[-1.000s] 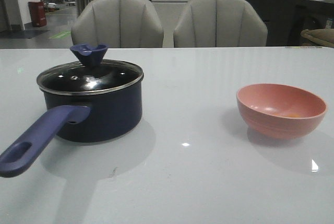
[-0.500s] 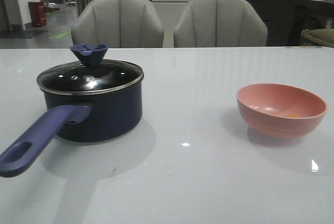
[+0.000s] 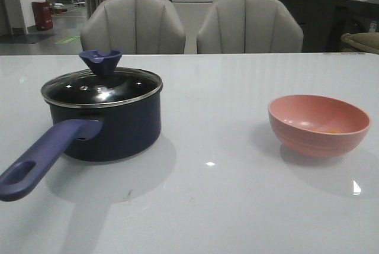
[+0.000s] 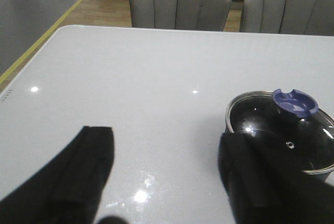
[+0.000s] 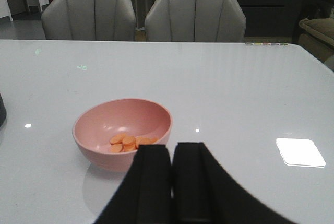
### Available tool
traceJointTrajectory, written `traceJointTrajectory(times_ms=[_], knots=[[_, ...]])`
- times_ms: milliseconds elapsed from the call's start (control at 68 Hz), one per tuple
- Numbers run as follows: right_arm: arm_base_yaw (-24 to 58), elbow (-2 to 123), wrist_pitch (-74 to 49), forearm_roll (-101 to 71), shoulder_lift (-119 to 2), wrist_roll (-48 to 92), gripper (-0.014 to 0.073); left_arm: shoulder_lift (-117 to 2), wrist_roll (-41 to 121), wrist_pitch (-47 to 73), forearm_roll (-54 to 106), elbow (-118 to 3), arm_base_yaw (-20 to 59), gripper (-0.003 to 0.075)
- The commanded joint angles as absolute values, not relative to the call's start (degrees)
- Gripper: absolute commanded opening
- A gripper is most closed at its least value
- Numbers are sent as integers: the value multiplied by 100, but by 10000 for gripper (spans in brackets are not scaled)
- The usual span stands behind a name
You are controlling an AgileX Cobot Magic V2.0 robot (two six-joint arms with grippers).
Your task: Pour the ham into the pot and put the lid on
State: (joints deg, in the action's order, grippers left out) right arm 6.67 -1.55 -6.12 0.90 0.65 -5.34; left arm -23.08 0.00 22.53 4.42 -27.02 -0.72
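Note:
The navy pot (image 3: 112, 127) stands on the left of the table, its purple-blue handle (image 3: 44, 156) pointing toward the front left. The glass lid (image 3: 102, 87) with its flared knob (image 3: 100, 61) rests on top of it. Pale orange ham (image 5: 129, 141) slices lie in the pink bowl (image 5: 123, 130), which stands on the right (image 3: 320, 124). My left gripper (image 4: 167, 135) is open above bare table, one finger overlapping the pot's near side (image 4: 282, 130). My right gripper (image 5: 171, 148) is shut with nothing in it, just short of the bowl. Neither gripper shows in the front view.
Two grey chairs (image 3: 133, 24) (image 3: 249, 24) stand behind the far edge of the white table (image 3: 213, 206). A bright light reflection (image 5: 300, 152) lies on the table to the right of the right gripper.

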Motion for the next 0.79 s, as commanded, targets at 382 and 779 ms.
traceJointTrajectory(times_ms=[382, 779], knots=[[676, -127, -122, 87, 174, -529, 149, -3170, 0, 2540, 87, -3491, 758, 608], [676, -127, -122, 87, 174, -529, 149, -5813, 0, 3167, 490, -5536, 1089, 659]])
